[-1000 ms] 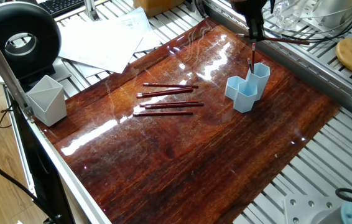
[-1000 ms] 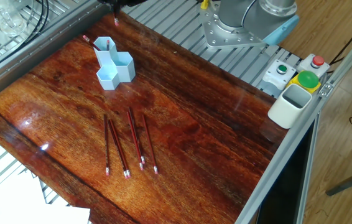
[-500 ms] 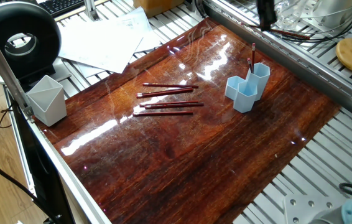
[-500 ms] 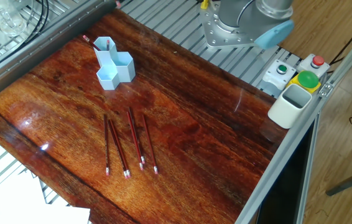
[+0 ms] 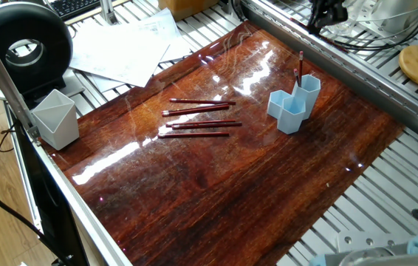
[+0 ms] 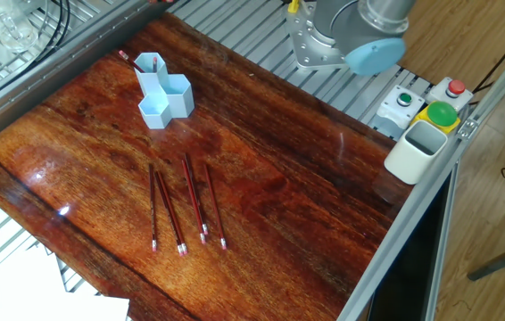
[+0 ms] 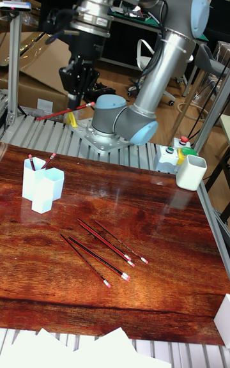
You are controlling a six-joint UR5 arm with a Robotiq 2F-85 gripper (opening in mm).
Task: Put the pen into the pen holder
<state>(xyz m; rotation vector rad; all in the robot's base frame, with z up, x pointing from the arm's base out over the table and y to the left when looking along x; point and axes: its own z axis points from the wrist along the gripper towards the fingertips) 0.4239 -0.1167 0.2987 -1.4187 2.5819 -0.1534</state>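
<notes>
The light blue pen holder (image 5: 294,105) (image 6: 163,89) (image 7: 40,186) stands on the wooden table near its far edge. Two red pens (image 7: 30,161) stick out of it. High above the holder and behind it, my gripper (image 7: 73,109) (image 5: 320,18) hangs over the metal rails. In the tall view its fingers look shut on a red pen (image 7: 61,113) that lies crosswise at their tips. Several loose pens (image 5: 198,118) (image 6: 186,205) (image 7: 105,246) lie side by side mid-table.
A pale grey angular cup (image 5: 55,118) sits at one table corner. A white cup (image 6: 416,152) (image 7: 190,173) and a button box (image 6: 440,111) stand beside the arm's base (image 6: 342,40). Papers (image 5: 120,48) lie past the table edge, cables along the rail.
My gripper has risen a little over the rails, almost out of the fixed views. The holder and the pens on the table have not moved.
</notes>
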